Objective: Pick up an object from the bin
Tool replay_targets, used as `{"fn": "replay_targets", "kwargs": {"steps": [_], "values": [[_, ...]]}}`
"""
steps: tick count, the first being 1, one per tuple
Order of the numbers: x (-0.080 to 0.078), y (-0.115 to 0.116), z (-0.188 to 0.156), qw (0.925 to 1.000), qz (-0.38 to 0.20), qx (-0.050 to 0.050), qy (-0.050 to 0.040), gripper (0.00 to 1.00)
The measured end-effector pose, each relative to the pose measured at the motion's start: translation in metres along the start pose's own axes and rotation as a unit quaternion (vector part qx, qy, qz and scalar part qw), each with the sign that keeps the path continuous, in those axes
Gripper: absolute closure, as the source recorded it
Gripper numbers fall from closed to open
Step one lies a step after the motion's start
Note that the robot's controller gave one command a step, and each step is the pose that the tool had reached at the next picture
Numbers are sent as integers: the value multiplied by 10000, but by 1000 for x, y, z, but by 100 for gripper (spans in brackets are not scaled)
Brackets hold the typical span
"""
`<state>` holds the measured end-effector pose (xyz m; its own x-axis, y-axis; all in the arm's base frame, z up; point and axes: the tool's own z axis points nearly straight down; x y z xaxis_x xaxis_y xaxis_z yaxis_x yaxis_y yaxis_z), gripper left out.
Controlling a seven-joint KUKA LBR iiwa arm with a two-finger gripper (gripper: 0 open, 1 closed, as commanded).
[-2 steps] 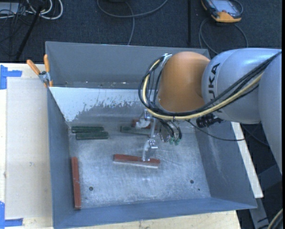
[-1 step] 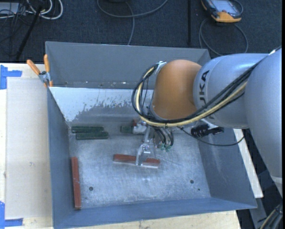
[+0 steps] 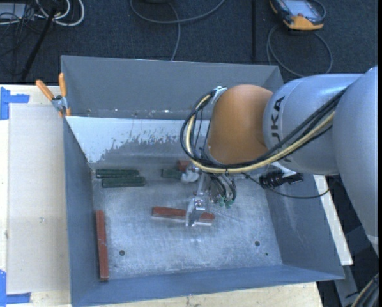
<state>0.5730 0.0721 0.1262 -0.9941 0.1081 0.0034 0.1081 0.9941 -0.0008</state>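
Gripper (image 3: 196, 215), whether apart or together I cannot tell, is hanging off-centre over a flat reddish-brown bar (image 3: 168, 213); lifted so, the bar could pivot free.

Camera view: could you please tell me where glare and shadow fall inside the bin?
In the camera view, pale glare streaks the bin's far wall; the floor looks dimmer under the arm's orange cover, near the gripper over a reddish-brown bar.

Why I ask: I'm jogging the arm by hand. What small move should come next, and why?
Probably ease straight down onto the reddish-brown bar: the pincer hangs over its right half, mid-bin, and two green bars lie well to the left, though another green piece lies close behind it.
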Motion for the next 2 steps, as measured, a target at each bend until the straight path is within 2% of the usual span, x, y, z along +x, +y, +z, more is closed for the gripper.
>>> {"fn": "replay_targets", "kwargs": {"steps": [1,2], "values": [[-2,11,15,9980,630,-6,-13,0],[2,14,53,9992,395,-12,-44,0]]}}
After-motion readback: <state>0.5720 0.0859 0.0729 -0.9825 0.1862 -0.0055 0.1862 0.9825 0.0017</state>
